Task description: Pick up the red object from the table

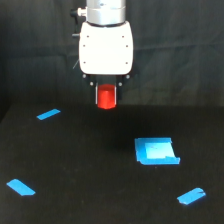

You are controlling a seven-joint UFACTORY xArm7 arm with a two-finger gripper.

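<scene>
Your red object (106, 97) sits between the fingers (106, 96), held up off the tabletop (90, 165), with dark backdrop behind it. It reads as a short, upright, red-orange cylinder; its top is tucked under the gripper body, and the lower part hangs free below. The fingers are clenched on the red object: a thin dark finger edge shows at each of its flanks, touching it. The fine detail of the contact is too blurred for you to judge.

Above the fingers you see the white, rounded gripper housing (106, 47), with small dark screw dots near its corners, and above that the grey metal wrist of the arm (105, 11) running out of the top of the frame. The arm points straight down.

On the matte black tabletop, well apart from the held object:
- a blue square patch (156, 151) toward the exterior view's right, with a paler rectangle at its centre;
- a blue tape strip (48, 114) toward the exterior view's left, slanted;
- a second strip (21, 187) near the lower left corner;
- a third strip (191, 196) near the lower right corner.

Containers: you have none in view, so nothing to log as contents. The red object touches nothing but the fingers.
</scene>
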